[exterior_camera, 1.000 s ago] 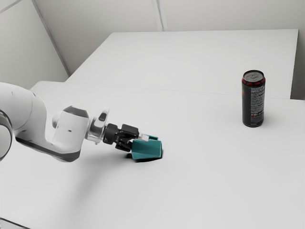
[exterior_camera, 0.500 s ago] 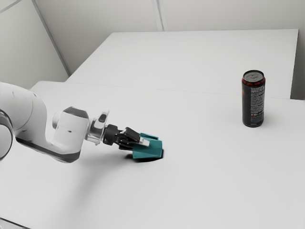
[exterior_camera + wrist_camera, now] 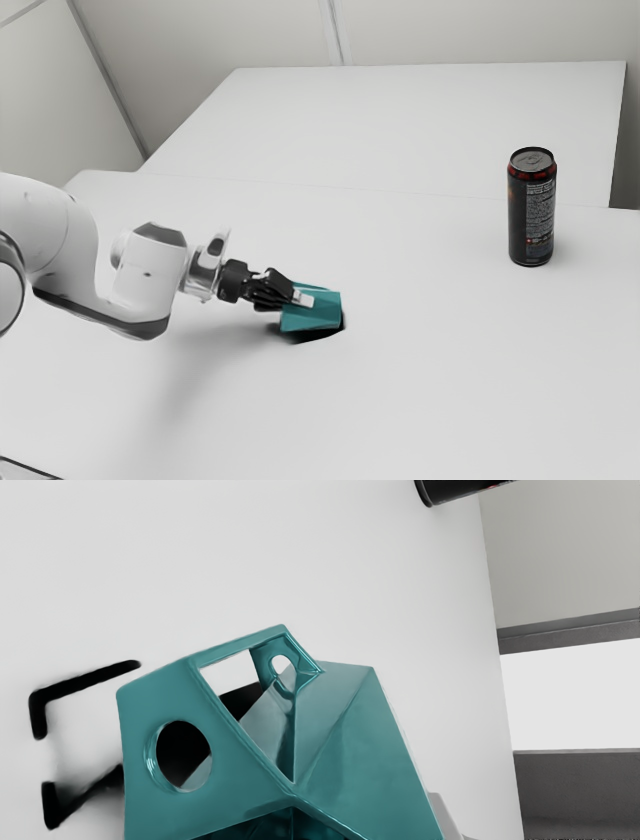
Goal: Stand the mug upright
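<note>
The teal faceted mug (image 3: 316,313) lies on its side, its open end toward my hand and its base toward the exterior view's right. My gripper (image 3: 299,298) is shut on the mug near the rim, a pale fingertip pressed along the near wall; the other finger is hidden behind it. Beneath and beside the mug is a dark shadow. In the wrist view the mug (image 3: 350,740) shows its angular handle, with round holes through it, and part of the dark opening. A grey fingertip edge of the gripper (image 3: 325,822) lies along the mug's outer wall.
A dark tall can (image 3: 531,210) stands upright toward the exterior view's right, well apart from the mug; its lower end (image 3: 450,491) shows in the wrist view. Behind the white table (image 3: 430,380) is a second white surface (image 3: 420,125).
The fingers have drawn together onto the mug. Hand and mug have rolled a little together, the handle showing less in the exterior view. The mug has shifted slightly toward that view's right, and its shadow looks larger.
</note>
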Controlling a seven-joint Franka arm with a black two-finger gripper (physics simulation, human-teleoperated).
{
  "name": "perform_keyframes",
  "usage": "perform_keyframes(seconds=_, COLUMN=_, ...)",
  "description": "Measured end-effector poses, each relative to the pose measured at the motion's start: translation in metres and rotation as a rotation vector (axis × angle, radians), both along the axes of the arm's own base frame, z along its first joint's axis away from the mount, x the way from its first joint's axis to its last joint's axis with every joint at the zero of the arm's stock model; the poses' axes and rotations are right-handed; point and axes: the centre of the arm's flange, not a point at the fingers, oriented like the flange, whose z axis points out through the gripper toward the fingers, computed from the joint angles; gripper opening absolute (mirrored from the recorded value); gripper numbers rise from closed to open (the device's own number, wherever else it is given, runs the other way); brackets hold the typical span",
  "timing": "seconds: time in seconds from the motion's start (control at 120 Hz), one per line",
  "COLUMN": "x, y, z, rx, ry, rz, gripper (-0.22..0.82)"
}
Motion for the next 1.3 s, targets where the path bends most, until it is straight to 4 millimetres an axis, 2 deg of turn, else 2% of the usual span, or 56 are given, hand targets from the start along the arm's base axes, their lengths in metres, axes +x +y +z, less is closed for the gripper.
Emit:
perform_keyframes(seconds=0.233, x=0.006, y=-0.011, z=0.035, rx=-0.002, ry=-0.078, rz=-0.029, gripper=-0.17)
perform_keyframes(seconds=0.325, x=0.007, y=-0.015, z=0.057, rx=0.010, ry=-0.124, rz=-0.043, gripper=-0.17)
perform_keyframes(seconds=0.4, x=0.007, y=-0.018, z=0.084, rx=0.040, ry=-0.174, rz=-0.067, gripper=-0.17)
perform_keyframes(seconds=0.525, x=0.010, y=-0.020, z=0.127, rx=0.197, ry=-0.247, rz=-0.163, gripper=-0.18)
perform_keyframes(seconds=0.683, x=0.016, y=-0.009, z=0.152, rx=0.489, ry=-0.272, rz=-0.302, gripper=-0.18)
perform_keyframes(seconds=0.817, x=0.022, y=0.001, z=0.163, rx=0.716, ry=-0.267, rz=-0.402, gripper=-0.18)
perform_keyframes(seconds=0.975, x=0.030, y=0.005, z=0.165, rx=0.931, ry=-0.240, rz=-0.503, gripper=-0.18)
perform_keyframes(seconds=1.133, x=0.028, y=-0.006, z=0.159, rx=1.042, ry=-0.170, rz=-0.589, gripper=-0.18)
perform_keyframes(seconds=1.3, x=0.018, y=-0.005, z=0.150, rx=1.081, ry=-0.057, rz=-0.626, gripper=-0.18)
